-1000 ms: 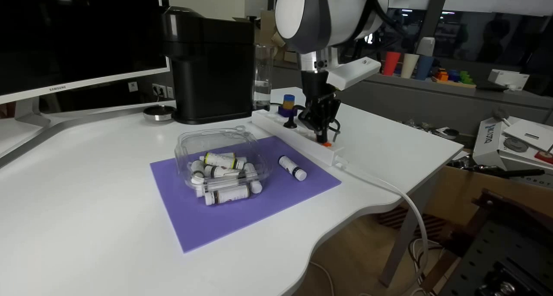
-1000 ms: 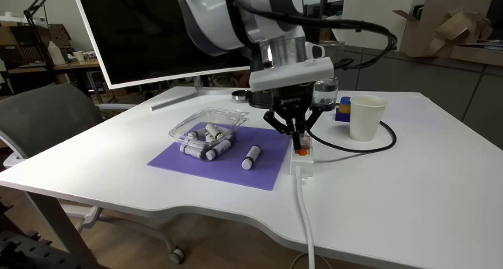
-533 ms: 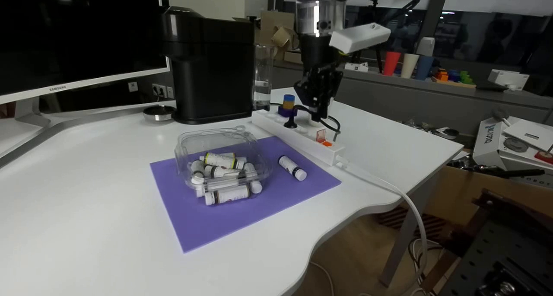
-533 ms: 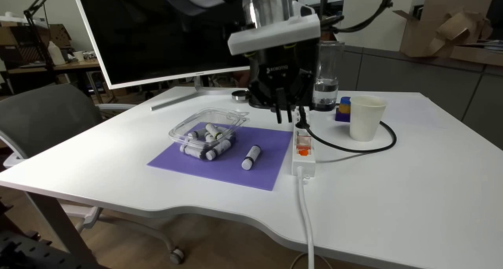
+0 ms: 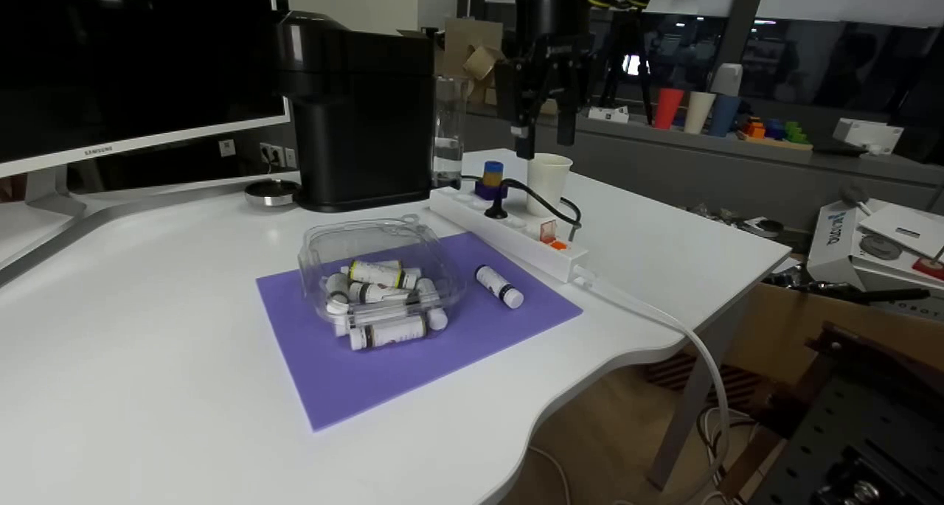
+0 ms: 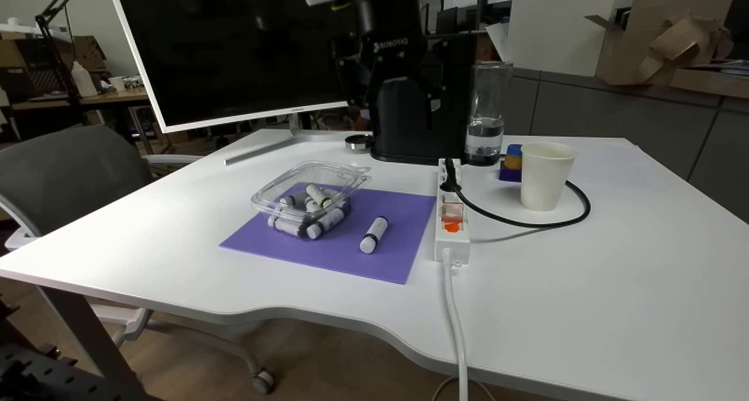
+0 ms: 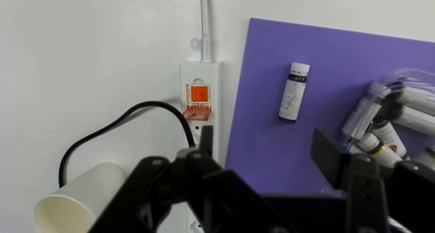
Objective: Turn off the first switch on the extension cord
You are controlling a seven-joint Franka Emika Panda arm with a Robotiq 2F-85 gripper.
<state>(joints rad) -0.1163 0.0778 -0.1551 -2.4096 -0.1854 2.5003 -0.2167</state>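
The white extension cord (image 5: 509,241) lies on the table, its length running beside the purple mat. Near its cable end sits the orange switch (image 7: 199,93), with its clear red cover (image 7: 197,113) flipped up; both also show in the two exterior views. Whether the switch is on or off I cannot tell. My gripper (image 5: 546,138) hangs well above the table, its fingers (image 7: 328,151) spread apart with nothing between them. In the wrist view the left fingertip overlaps part of the cord's sockets, and the arm hides more of the strip below.
A black plug with its cable (image 6: 515,221) sits in the strip, near a white paper cup (image 6: 543,178). On the purple mat (image 6: 374,269) are a loose bottle (image 7: 292,97) and a clear box (image 5: 369,228) of several bottles. Behind stands a black machine (image 5: 369,122).
A second ago my shut gripper was down at the orange switch. It has since risen well clear of the strip, and its fingers have spread. The switch shows fully now.
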